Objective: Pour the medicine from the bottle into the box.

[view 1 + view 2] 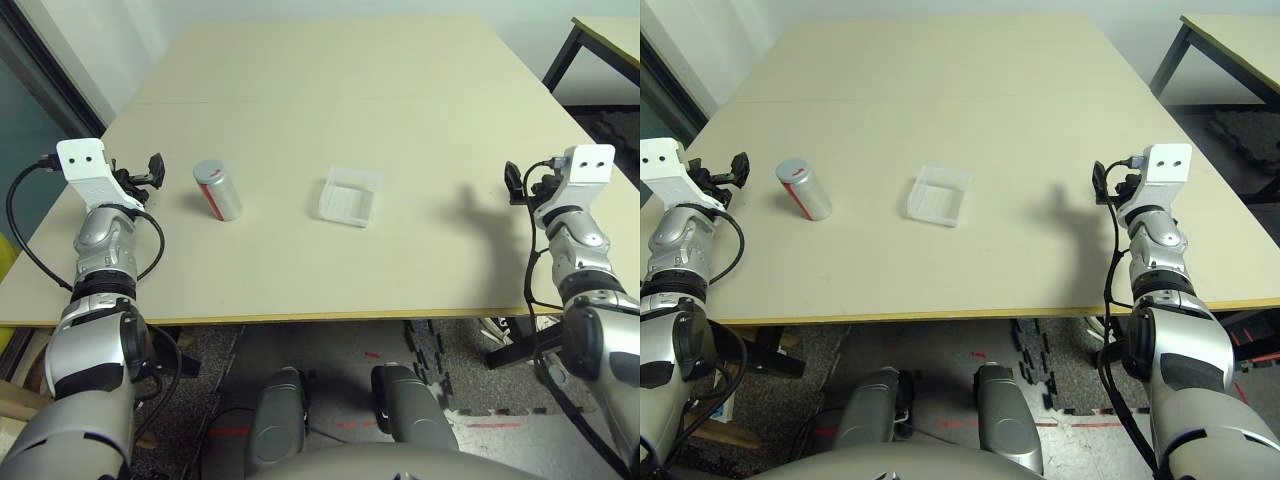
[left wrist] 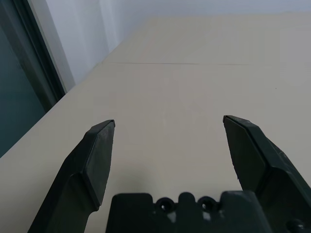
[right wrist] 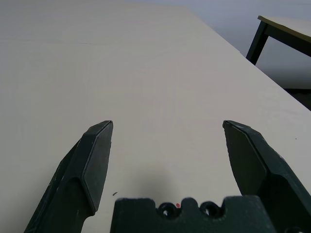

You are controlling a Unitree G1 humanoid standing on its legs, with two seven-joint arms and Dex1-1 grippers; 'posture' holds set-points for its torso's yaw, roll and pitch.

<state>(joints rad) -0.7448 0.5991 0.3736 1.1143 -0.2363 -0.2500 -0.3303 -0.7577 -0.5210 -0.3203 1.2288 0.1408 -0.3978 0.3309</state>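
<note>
1. I have both arms parked at the table's (image 1: 300,290) sides. The left gripper (image 2: 167,141) hangs over the left edge with its two black fingers spread wide and nothing between them; the right gripper (image 3: 167,143) hangs near the right edge, equally spread and empty.

2. The bottle (image 1: 217,189) stands upright on the table's left half, near the left gripper and closer to the front edge than to the far one. Its grey cap is on, and the red stripe runs down the side facing me.

3. The box (image 1: 350,196) lies flat around the table's middle, apart from the bottle on its right. It looks empty from here; I cannot see the medicine, which I take to be inside the capped bottle.

4. I judge the bottle to be light, rigid and smooth-walled, so it may slip or tip if I nudge it with one finger first. I would take it across the body at mid-height, fingers on opposite sides of the cylinder, below the cap.

5. The cap needs to come off before pouring, so I expect the other gripper to pinch it by the rim.

6. The box looks thin and very light, likely to slide at a touch. I would pour low over its centre without touching it.
</note>
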